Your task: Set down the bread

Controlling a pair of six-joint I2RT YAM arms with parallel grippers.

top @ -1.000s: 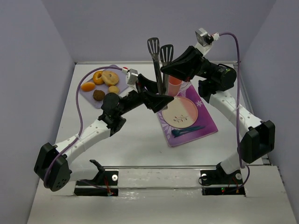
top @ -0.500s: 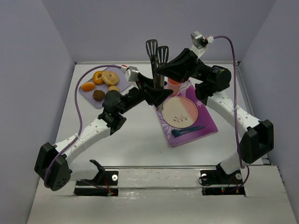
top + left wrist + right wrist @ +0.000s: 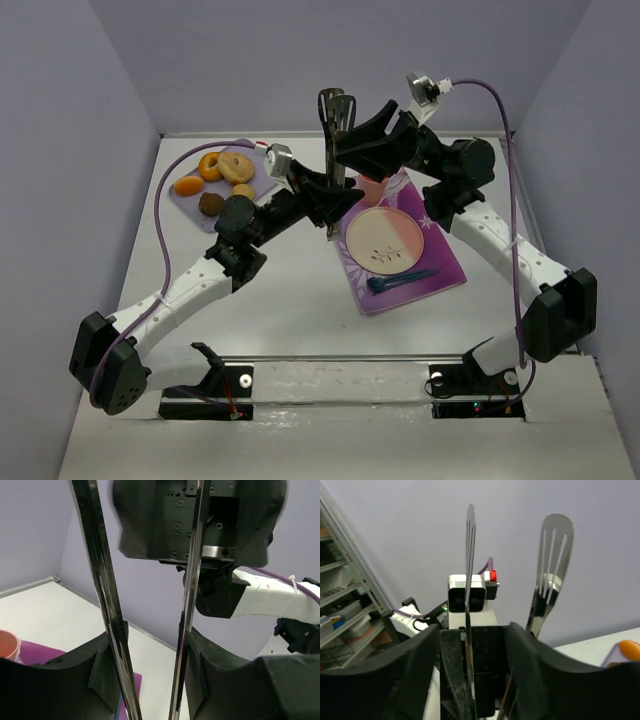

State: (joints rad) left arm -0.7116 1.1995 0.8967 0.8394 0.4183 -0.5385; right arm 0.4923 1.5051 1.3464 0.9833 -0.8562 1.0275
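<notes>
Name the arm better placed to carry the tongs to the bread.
Left, likely: the bread lies on the board at that side, and the left gripper clasps the tongs. The right arm would have to reach across.

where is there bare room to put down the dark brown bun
The round pink plate on the purple mat is bare, as is the white table between mat and left arm. The lilac board is crowded.

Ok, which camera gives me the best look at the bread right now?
Top external: the bread sits unobstructed on the purple board. Left wrist shows the tongs, no bread; right wrist catches just a board corner, bread unclear.
</notes>
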